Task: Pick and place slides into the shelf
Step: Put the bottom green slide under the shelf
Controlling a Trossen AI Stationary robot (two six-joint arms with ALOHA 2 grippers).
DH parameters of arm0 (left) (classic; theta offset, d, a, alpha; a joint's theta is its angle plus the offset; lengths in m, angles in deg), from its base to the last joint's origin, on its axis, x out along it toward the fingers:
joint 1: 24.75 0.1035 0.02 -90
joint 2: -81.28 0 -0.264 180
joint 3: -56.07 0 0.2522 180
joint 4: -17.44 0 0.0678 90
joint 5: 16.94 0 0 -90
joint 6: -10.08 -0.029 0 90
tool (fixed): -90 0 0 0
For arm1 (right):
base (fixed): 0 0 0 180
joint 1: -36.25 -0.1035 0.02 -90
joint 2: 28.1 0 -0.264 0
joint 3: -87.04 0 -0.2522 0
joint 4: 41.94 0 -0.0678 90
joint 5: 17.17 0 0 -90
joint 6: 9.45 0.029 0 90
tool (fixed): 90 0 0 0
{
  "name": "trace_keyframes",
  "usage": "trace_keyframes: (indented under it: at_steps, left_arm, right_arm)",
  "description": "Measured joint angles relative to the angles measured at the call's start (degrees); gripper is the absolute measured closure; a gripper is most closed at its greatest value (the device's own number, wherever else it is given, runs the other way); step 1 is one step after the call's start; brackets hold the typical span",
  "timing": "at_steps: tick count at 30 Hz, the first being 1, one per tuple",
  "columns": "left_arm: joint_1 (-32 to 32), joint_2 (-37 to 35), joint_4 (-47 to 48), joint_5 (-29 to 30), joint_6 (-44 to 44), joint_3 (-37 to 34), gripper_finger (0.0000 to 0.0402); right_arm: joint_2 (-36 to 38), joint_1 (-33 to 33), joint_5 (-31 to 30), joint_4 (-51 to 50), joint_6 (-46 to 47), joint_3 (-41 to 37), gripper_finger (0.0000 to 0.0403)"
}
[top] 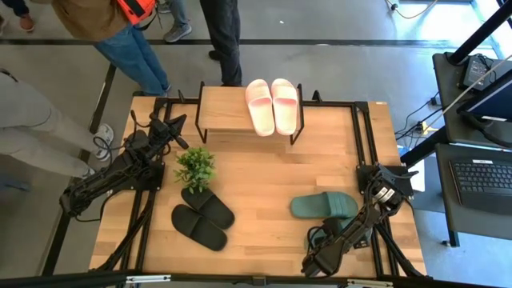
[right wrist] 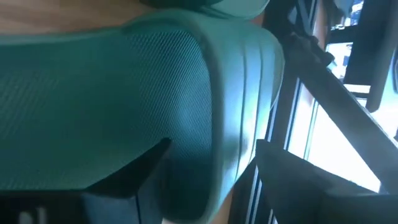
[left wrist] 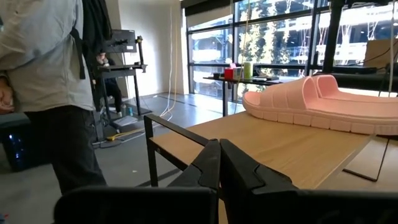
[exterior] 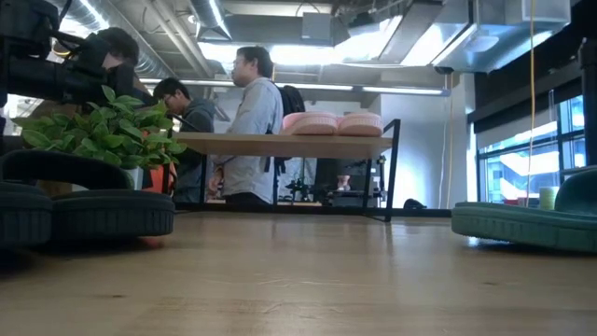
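The shelf [top: 228,112] stands at the table's far edge, and the pink slides [top: 272,106] lie side by side on the right part of its top board. The black slides [top: 204,216] lie on the table's near left. One green slide [top: 324,206] lies flat on the near right. My left gripper [top: 181,138] hangs shut and empty off the shelf's left end; its wrist view shows the fingers [left wrist: 219,155] closed together. My right arm [top: 352,224] is low beside the green slide. My right gripper [right wrist: 211,180] is open, one finger over the slide's textured face [right wrist: 93,93], the other outside its ribbed edge. My right gripper has the green slide's ribbed edge [right wrist: 236,124] between its spread fingers. A sliver of table shows between that edge and the outer finger [right wrist: 311,180]. I cannot tell whether the inner finger [right wrist: 130,168] touches the slide. The slide rests on the table [exterior: 522,229].
A small potted plant [top: 196,166] stands between the shelf and the black slides. Black rails [top: 368,144] run along the table's left and right sides. People [top: 136,48] stand just past the far edge. Bare wood [top: 264,176] lies in the table's middle.
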Motion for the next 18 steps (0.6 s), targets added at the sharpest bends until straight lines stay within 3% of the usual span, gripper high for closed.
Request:
trace_keyframes:
  at_steps: [4, 18]
  left_arm:
    - [0.02, 0.0, 0.04, 0.0, -0.04, 0.0, 0.0401]
    - [0.0, 0.0, 0.03, 0.0, -0.09, 0.01, 0.0401]
  right_arm:
    - [0.0, 0.0, 0.02, 0.0, -0.03, -0.18, 0.0213]
    - [0.0, 0.0, 3.27, -0.12, -0.15, -0.2, 0.0386]
